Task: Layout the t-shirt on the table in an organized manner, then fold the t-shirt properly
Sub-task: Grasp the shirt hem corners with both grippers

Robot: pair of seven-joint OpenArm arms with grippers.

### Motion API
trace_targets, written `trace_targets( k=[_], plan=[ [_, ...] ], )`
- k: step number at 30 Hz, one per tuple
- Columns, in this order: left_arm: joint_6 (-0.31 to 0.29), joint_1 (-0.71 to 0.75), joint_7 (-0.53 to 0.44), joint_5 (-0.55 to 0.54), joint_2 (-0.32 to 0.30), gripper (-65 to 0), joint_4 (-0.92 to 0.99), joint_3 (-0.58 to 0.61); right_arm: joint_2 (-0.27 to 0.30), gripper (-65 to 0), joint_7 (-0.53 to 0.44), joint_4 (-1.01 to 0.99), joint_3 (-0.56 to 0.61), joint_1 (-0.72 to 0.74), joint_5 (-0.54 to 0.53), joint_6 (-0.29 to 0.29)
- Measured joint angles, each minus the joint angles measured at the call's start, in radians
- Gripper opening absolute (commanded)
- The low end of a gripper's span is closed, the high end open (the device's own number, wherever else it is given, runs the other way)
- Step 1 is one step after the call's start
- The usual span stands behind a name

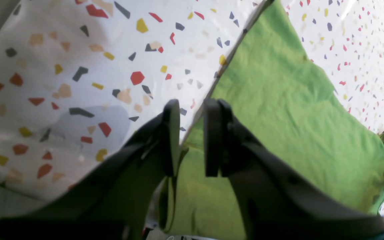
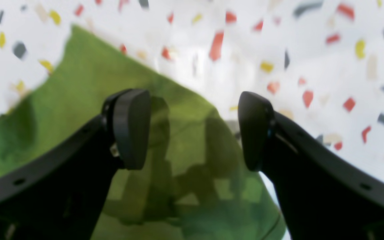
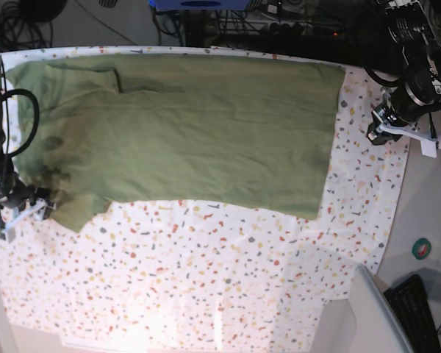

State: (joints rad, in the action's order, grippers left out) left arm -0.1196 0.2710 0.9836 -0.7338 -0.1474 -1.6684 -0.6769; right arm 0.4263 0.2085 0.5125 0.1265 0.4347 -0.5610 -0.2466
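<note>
In the base view, the right gripper (image 3: 26, 204) sits at the far left, low by the sleeve corner of the shirt (image 3: 191, 129); its wrist camera shows the fingers (image 2: 130, 128) spread wide with cloth beneath the gap, nothing pinched. The shirt lies spread flat across the far part of the table (image 3: 206, 294), sleeves toward the left, hem toward the right, with only shallow wrinkles. It looks light, thin and limp: it will drape and sag from any grip, drag along the cover rather than slide cleanly, and bunch if pushed. Best holds are likely the doubled seams at sleeve ends, shoulders and hem corners, pinched through both layers. At the right, the left gripper (image 3: 397, 125) hangs off the hem side, apart from the cloth; its wrist camera shows the fingers (image 1: 212, 140) slightly parted and empty over the shirt's edge.
</note>
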Motion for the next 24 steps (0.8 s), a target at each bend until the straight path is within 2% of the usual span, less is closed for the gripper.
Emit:
trace_targets(
  k=[6, 11, 12, 13, 15, 16, 18, 21, 23, 24],
  plan=[
    [0.0, -0.002, 0.0, 0.0, 0.0, -52.7, 0.0, 0.0, -0.021, -25.8, -0.02, -0.063, 0.0, -0.006, -0.003, 0.0],
    [0.0, -0.002, 0.001, 0.0, -0.011, -52.0, 0.0, 0.0, -0.023, -26.6, -0.001, -0.065, 0.0, 0.002, 0.0, 0.0],
    [0.0, -0.002, 0.0, 0.0, -0.016, -51.8, 0.0, 0.0, -0.023, -28.5, 0.0, -0.065, 0.0, 0.002, 0.0, 0.0],
    [0.0, -0.003, 0.0, 0.0, -0.022, -51.8, 0.0, 0.0, -0.022, -33.2, 0.0, -0.065, 0.0, 0.001, 0.0, 0.0],
    [0.0, -0.003, 0.0, 0.0, -0.03, -50.2, 0.003, 0.0, -0.022, -46.2, 0.001, -0.065, 0.0, 0.002, -0.001, 0.0],
    [0.0, -0.006, 0.0, -0.001, -0.035, -47.4, 0.014, 0.004, -0.023, -52.5, 0.002, -0.065, 0.0, 0.002, 0.0, 0.0],
    [0.006, -0.045, 0.001, 0.008, -0.066, -36.2, 0.071, 0.049, -0.024, -65.0, 0.0, -0.066, 0.0, 0.002, -0.001, 0.0],
    [0.006, -0.15, -0.005, 0.0, -0.113, -14.8, 0.196, 0.148, -0.026, -65.0, 0.0, -0.063, 0.0, 0.0, 0.001, 0.0],
    [0.003, -0.237, -0.006, 0.0, -0.128, -4.3, 0.292, 0.22, -0.027, -65.0, -0.001, -0.061, 0.0, 0.0, 0.001, -0.001],
    [0.002, -0.284, -0.008, 0.001, -0.131, -1.5, 0.349, 0.251, -0.027, -65.0, 0.0, -0.061, 0.0, 0.0, 0.001, 0.0]
  ],
)
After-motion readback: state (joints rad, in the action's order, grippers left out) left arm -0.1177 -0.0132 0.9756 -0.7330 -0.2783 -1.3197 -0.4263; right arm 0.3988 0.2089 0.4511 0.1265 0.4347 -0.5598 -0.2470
